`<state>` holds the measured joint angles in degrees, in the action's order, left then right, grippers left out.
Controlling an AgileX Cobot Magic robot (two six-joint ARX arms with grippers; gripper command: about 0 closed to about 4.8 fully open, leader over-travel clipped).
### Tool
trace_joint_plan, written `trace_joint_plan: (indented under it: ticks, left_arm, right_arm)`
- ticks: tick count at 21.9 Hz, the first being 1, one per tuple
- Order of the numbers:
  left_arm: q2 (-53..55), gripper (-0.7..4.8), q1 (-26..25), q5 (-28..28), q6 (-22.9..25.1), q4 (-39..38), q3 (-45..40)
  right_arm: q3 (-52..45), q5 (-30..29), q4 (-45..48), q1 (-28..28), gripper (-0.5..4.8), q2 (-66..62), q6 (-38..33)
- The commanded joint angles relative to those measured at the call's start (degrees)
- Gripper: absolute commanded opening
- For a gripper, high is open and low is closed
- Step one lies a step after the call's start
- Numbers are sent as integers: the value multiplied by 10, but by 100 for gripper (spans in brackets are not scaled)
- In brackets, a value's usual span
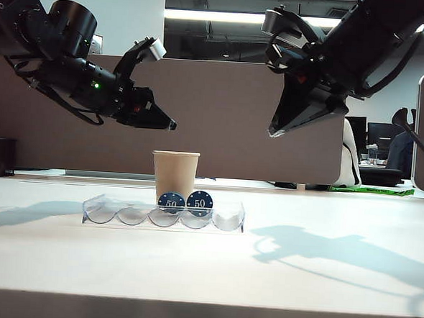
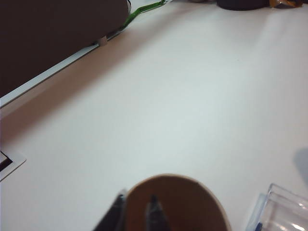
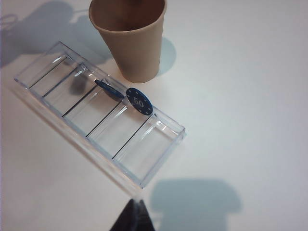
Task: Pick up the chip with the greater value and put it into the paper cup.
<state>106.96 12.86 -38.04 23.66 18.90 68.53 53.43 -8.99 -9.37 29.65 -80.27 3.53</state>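
Black and angled downward, the left hand [image 1: 164, 123] hangs over the counter [image 1: 205, 267], above and just left of the paper cup [image 1: 175, 172]. In its wrist view the fingertips [image 2: 155, 208] stand slightly apart over the cup's open mouth with nothing between them. The black chip marked 100 shows in no view; my guess is that it lies inside the cup, but the cup's floor is hidden. If the chip has not gone in, it may have clipped the rim or glanced off the inner wall and bounced out of sight. The clear tray [image 1: 93, 211] sits just in front of the cup, so a careless retreat could nudge both. Farther right, the right hand [image 1: 278, 131] hovers high; it is closed.

Count: one cup, one tray with five bays, two blue 50 chips [image 3: 139, 102] on edge, two hands.
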Motion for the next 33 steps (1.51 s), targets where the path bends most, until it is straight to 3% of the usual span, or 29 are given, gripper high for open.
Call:
trace_joint_plan:
  ticks: [1,4,8,10,14,17,19,27,30,33]
  left_arm:
    - [-10,-6,0,-7,-57,32,4]
    - [-42,-6,-3,8,-61,37,3]
    - [-103,-6,-25,59,-83,7,3]
    - [-129,-6,-39,59,-106,-28,3]
    - [-183,-6,-66,59,-106,-150,3]
    - [-238,-6,-71,121,-104,-239,1]
    - [-277,-6,-71,139,-104,-257,-8]
    - [-459,-6,-71,151,-110,-296,-110]
    - [-546,-6,-71,154,-154,-296,-190]
    - [-629,-6,-71,179,-158,-296,-251]
  right_arm:
    - [2,1,15,0,-1,2,2]
    - [2,5,45,-2,-1,5,1]
    - [1,68,61,-19,-1,32,-1]
    - [-9,76,68,-36,-1,61,-1]
    - [-47,76,70,-69,-1,145,-1]
    - [-92,76,70,-92,-1,229,-1]
    - [-123,76,70,-99,-1,283,-1]
    - [-231,79,26,-100,-1,469,-23]
    - [-271,80,16,-100,-1,534,-36]
    - [-306,113,15,-100,-1,601,-36]
